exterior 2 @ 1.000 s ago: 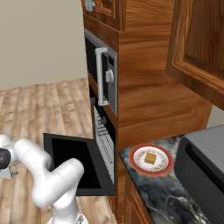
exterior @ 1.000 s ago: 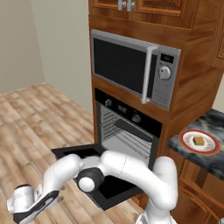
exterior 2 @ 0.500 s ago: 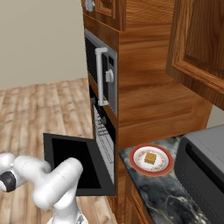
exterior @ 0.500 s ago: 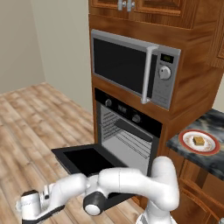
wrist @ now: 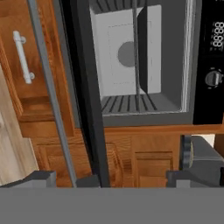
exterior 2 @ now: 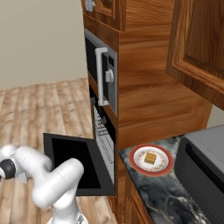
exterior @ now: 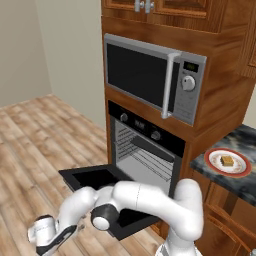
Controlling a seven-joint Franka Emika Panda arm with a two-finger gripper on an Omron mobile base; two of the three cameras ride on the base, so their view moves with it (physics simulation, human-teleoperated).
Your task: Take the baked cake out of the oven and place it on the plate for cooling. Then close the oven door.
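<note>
The baked cake point(exterior: 228, 160) point(exterior 2: 151, 157), a small tan square, rests on the red-rimmed plate point(exterior: 215, 154) point(exterior 2: 138, 162) on the dark counter right of the oven point(exterior: 145, 150). The oven door point(exterior: 87, 178) point(exterior 2: 70, 159) hangs folded down flat. My gripper point(exterior: 62, 236) is low, just off the door's front left edge, open and holding nothing. In the rolled hand view the door point(wrist: 89, 105) appears edge-on, with its silver handle point(wrist: 46, 83) beside it. Both rise from between my gripper's point(wrist: 111, 181) fingertips point(wrist: 41, 178). Beyond lies the oven cavity point(wrist: 127, 57) with bare racks.
A silver-framed microwave point(exterior: 150, 75) sits above the oven in wooden cabinetry. A large grey appliance point(exterior 2: 205, 166) stands on the counter right of the plate. Open wooden floor point(exterior: 30, 150) spreads to the left of the door. A drawer with a silver pull point(wrist: 22, 57) is below the oven.
The arm has dropped lower, and the gripper has moved a little right toward the door's front edge. It stays open. Cake, plate and door have not moved.
</note>
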